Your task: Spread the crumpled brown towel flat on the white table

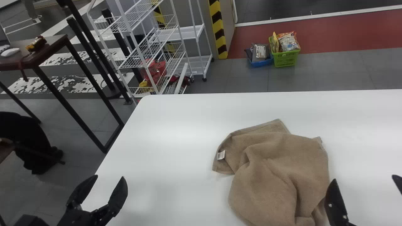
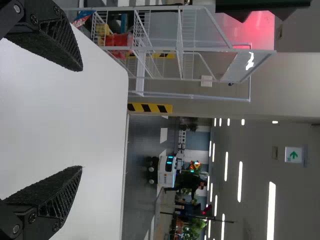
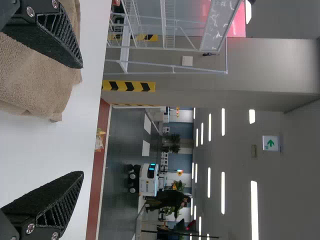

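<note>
The brown towel [image 1: 276, 175] lies crumpled on the white table [image 1: 176, 131], with folds through its middle, a folded-over far left part and a small white tag at its left. My left gripper [image 1: 105, 180] is open over the table's left edge, well left of the towel; in the left wrist view the left gripper [image 2: 82, 119] has nothing between its fingers. My right gripper [image 1: 366, 180] stands open at the towel's near right side, one finger overlapping the towel's edge in view. In the right wrist view, the towel [image 3: 40, 80] lies beyond one finger of the right gripper [image 3: 83, 120].
White wire shelving [image 1: 150, 47] stands behind the table's far left corner. A dark wooden table [image 1: 56, 40] is at the far left. Green [image 1: 285, 58] and blue [image 1: 261, 62] baskets sit on the floor beyond the far edge.
</note>
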Robot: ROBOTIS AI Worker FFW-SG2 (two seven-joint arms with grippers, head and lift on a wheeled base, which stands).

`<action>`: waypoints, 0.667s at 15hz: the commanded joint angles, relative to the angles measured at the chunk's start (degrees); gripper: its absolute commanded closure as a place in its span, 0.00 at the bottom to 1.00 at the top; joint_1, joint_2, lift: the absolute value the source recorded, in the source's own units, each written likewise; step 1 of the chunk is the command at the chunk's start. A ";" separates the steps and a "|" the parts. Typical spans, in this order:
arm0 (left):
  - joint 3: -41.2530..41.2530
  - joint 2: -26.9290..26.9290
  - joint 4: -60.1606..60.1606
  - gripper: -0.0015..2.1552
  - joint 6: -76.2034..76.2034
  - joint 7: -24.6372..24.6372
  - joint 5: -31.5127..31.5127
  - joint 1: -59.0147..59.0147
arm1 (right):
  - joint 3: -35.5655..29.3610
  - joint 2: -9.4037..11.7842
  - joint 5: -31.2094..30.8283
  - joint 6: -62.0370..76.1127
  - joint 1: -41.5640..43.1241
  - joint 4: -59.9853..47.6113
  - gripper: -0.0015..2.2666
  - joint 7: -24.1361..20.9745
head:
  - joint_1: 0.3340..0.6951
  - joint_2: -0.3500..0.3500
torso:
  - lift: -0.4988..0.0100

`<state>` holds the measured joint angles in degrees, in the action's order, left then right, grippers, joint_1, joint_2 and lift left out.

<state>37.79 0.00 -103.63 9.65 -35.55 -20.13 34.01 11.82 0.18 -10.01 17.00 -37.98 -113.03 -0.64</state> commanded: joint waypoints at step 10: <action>0.00 0.15 0.28 0.06 -0.30 -3.29 0.00 0.00 | -0.66 -0.23 0.43 -0.09 0.02 0.09 0.04 0.55 | 1.00 1.00 | 0.74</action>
<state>37.79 0.00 -103.38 9.35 -38.81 -20.13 34.01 11.23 0.18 -9.66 16.98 -37.91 -112.94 -0.08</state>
